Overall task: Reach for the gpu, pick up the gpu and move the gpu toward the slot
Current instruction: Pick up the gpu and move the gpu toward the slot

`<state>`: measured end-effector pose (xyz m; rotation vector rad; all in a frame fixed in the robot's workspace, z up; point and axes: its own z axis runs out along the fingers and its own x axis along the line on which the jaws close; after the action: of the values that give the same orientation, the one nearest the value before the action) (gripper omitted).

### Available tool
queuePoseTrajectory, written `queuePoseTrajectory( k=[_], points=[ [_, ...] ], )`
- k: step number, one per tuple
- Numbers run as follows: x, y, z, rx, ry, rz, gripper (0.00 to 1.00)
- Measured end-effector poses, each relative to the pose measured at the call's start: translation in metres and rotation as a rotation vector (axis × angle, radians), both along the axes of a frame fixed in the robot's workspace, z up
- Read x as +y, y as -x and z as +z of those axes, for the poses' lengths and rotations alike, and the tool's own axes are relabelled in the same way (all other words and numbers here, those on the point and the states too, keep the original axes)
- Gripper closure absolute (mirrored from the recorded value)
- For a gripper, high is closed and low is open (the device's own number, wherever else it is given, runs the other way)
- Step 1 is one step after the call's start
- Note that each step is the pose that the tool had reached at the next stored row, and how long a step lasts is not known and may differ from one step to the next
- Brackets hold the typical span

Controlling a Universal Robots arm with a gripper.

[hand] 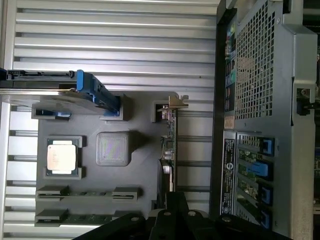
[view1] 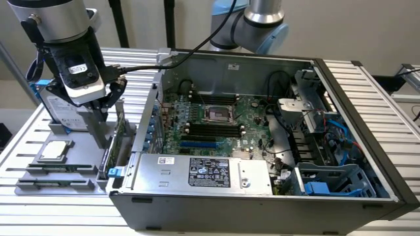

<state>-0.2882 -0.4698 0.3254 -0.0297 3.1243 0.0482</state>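
The gpu [view1: 119, 123] is a thin card with a green edge. It stands on edge in the grey parts tray [view1: 66, 190], close to the open computer case. In the wrist view the gpu [hand: 168, 145] shows edge-on, its metal bracket seated in the tray's holder. My gripper [view1: 103, 143] reaches straight down beside the case wall, shut above the card's upper edge. In the wrist view my gripper [hand: 172, 197] shows over the card at the end away from the bracket. A blue slot [view1: 198, 145] lies on the motherboard inside the case.
On the tray are a silver hard drive [view1: 56, 108] with blue rails, a processor [view1: 54, 150] and two memory sticks [view1: 56, 169]. The case wall [view1: 154, 113] rises right beside the gpu. A power supply [view1: 203, 172], cables and a drive cage [view1: 328, 179] crowd the case.
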Motion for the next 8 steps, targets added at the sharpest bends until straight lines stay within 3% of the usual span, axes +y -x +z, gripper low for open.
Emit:
queuePoseTrajectory(
  k=[8],
  points=[
    [0.0000, 0.0000, 0.0000, 0.0000, 0.0000, 0.000, 0.89]
  ],
)
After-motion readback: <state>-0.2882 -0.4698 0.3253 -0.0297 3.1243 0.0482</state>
